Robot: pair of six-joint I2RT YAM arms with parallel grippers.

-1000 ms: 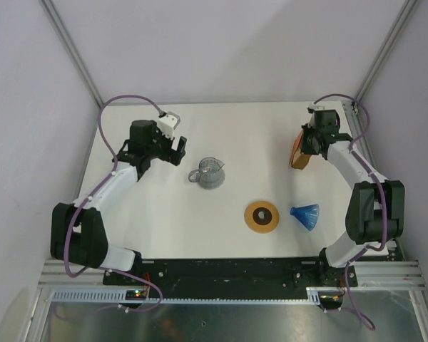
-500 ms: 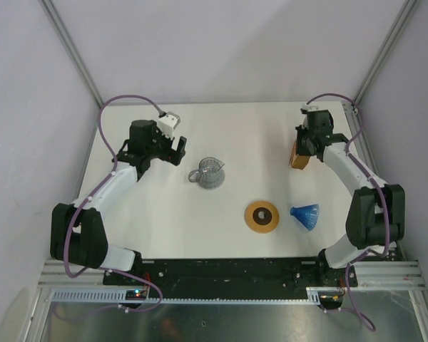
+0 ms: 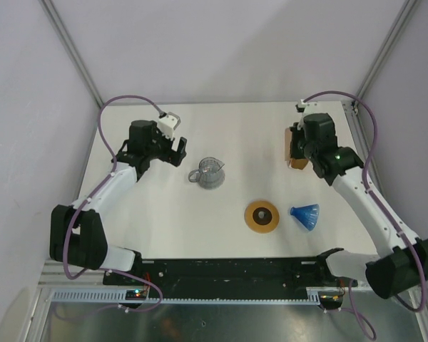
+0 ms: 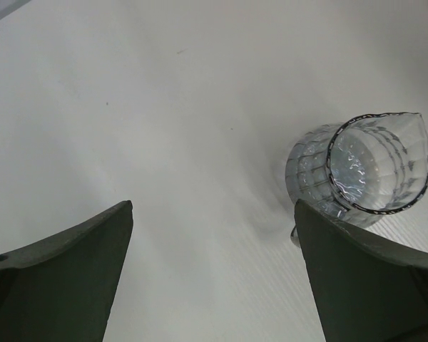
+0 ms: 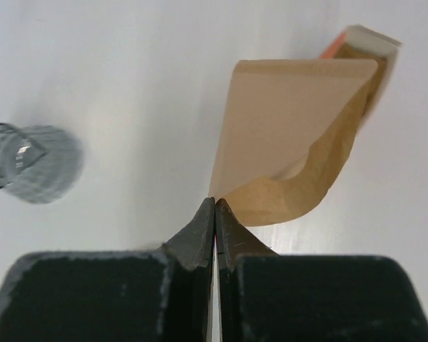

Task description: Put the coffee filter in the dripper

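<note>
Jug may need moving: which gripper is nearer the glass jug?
Left. The left gripper sits open just left of the glass jug; the right gripper, pinching the coffee filter, is well off to its right.

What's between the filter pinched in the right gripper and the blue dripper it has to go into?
Nothing visible. The right gripper is shut on the coffee filter at the far right; the dripper sits toward the near edge, only bare table between them. The brown ring lies left of the dripper, off that line.
</note>
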